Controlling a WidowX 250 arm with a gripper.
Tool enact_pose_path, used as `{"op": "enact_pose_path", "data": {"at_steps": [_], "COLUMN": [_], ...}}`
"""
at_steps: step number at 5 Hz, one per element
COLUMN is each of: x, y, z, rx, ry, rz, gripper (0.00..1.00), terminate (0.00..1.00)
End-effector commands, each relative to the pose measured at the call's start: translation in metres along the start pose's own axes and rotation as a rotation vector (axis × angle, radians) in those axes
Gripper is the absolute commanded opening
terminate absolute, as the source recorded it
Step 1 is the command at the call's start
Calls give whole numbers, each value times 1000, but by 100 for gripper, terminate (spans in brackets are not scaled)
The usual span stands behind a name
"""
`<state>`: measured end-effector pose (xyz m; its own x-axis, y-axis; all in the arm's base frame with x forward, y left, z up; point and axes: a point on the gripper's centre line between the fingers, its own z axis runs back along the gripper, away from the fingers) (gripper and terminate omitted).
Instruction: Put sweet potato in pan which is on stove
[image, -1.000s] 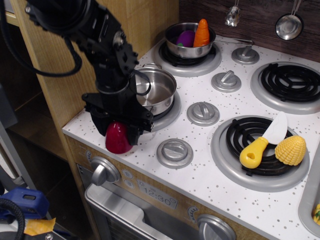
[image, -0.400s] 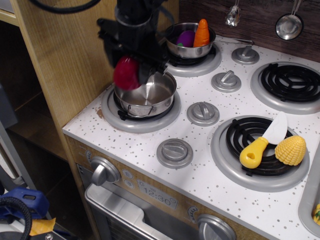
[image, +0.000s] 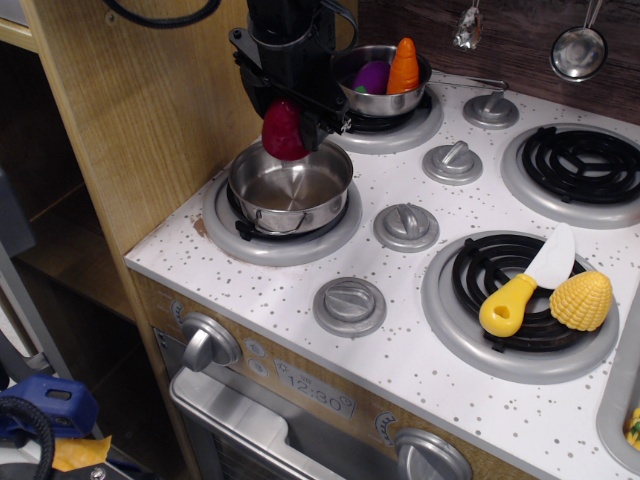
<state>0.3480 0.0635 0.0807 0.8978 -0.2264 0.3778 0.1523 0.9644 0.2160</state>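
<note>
The dark red sweet potato (image: 284, 131) hangs in my black gripper (image: 288, 122), which is shut on it just above the far rim of the pan (image: 291, 189). The pan is a shiny steel pot with a loop handle, sitting on the front left burner of the white speckled stove (image: 420, 340). The inside of the pan holds nothing. The sweet potato's tip points down toward the pan's back edge.
A second steel pot (image: 381, 80) with a purple vegetable and an orange carrot stands on the back left burner, right behind my arm. A toy knife (image: 528, 280) and corn (image: 580, 300) lie on the front right burner. Grey knobs sit between burners. A wooden panel (image: 140, 130) rises at left.
My gripper lifted the sweet potato from the stove's front left corner, carried it up and back, and now holds it further right, over the pan's rear rim.
</note>
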Motion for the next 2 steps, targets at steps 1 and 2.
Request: {"op": "enact_pose_path", "data": {"at_steps": [1,2], "x": [4,-2], "y": [7,5], "z": [-1,-1], "rx": [-40,-56], "ry": [-14,-3], "rz": [14,43], "gripper": [100,100], "terminate": [0,0]}}
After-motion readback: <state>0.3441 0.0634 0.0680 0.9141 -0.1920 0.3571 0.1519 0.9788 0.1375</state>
